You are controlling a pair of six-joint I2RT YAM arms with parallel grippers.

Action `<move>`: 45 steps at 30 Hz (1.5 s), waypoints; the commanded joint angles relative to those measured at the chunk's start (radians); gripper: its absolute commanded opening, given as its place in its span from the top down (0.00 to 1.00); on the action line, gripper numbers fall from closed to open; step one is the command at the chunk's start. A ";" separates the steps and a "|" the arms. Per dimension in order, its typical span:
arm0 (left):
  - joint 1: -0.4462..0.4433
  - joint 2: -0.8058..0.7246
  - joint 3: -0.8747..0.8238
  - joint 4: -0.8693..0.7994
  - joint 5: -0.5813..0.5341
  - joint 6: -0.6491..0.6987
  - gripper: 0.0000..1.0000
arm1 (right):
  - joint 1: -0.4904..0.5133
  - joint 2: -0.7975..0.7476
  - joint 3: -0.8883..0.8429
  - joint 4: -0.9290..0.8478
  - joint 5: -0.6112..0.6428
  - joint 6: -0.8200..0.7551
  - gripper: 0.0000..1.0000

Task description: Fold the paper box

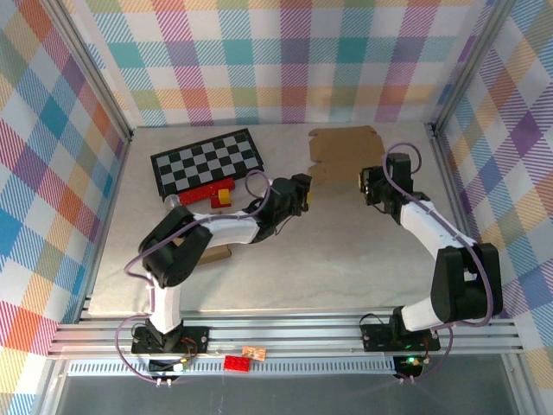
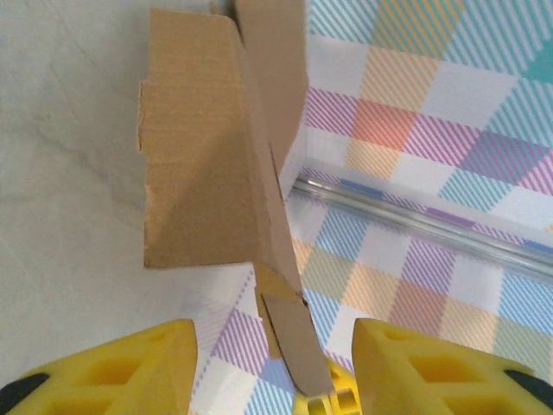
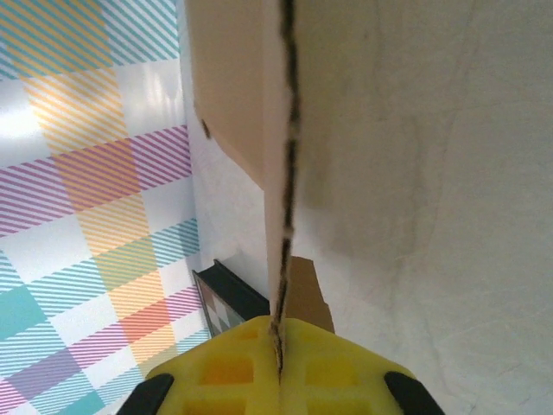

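The paper box is a brown cardboard blank at the back middle of the table, partly lifted. My left gripper sits at its left edge. In the left wrist view its yellow fingers stand apart, open, with a narrow cardboard flap standing loose between them and touching neither pad. The box panel rises beyond it, creased upward. My right gripper is at the box's right edge. In the right wrist view this gripper is shut on the box's thin edge, which runs straight up from the pads.
A black-and-white checkerboard lies at the back left with red and yellow bricks at its front edge. A small cardboard scrap lies under the left arm. Aluminium frame posts and plaid walls close in the table.
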 commanded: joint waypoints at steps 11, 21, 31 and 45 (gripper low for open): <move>0.073 -0.416 0.099 -0.685 0.068 0.588 0.50 | -0.012 -0.089 0.383 -0.456 -0.098 -0.256 1.00; 0.128 -0.565 0.153 -0.893 0.027 0.774 0.52 | -0.020 -0.099 0.805 -1.018 -0.164 -0.413 1.00; 0.137 -0.655 0.112 -0.964 0.007 0.755 0.53 | 0.026 0.110 1.019 -1.089 -0.242 -0.315 1.00; 0.205 -0.448 0.288 -1.067 0.264 0.773 0.50 | 0.182 0.374 0.730 -0.640 -0.307 -0.165 1.00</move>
